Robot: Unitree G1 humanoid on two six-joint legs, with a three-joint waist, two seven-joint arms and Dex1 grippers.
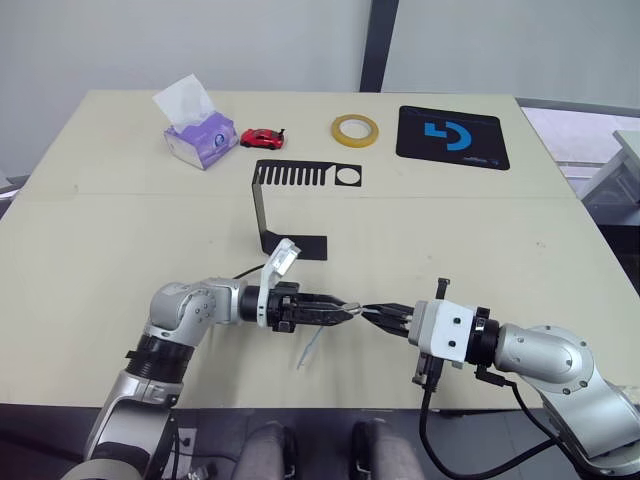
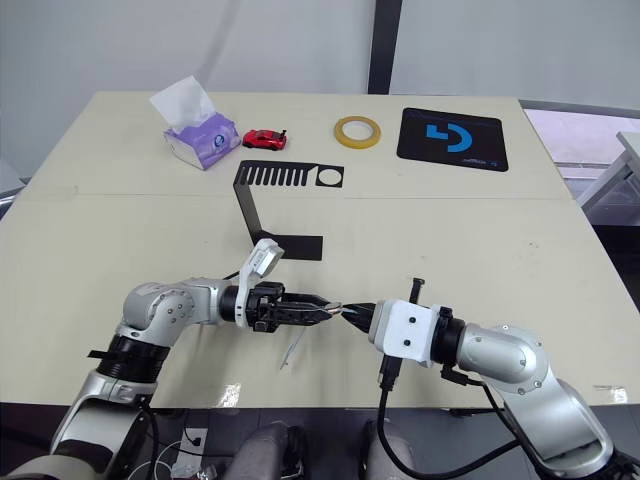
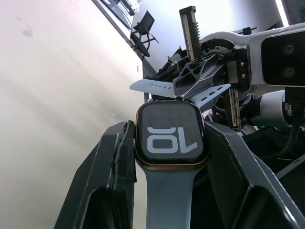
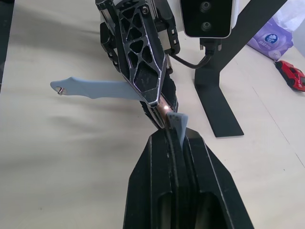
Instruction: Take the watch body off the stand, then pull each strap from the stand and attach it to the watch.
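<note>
So right now my left gripper (image 1: 345, 312) is clamped on the watch body (image 3: 171, 135), one black finger on each side of the case, screen with its white digits facing my wrist camera. One strap (image 3: 164, 195) is already on the case, and its free end (image 1: 309, 350) hangs down toward the worktop (image 1: 120, 240) near the front edge. My right gripper (image 1: 372, 313) is pinched shut on the other strap (image 4: 177, 123), holding its end right up against the watch body, tip to tip with my left gripper. Both grippers meet just above the worktop, near the front edge, about mid-width. The stand (image 1: 268, 200) sits empty behind them, toward the middle. Along the back edge: tissue box (image 1: 198, 135), red toy car (image 1: 262, 137), tape roll (image 1: 356, 129), black mat (image 1: 452, 136).
</note>
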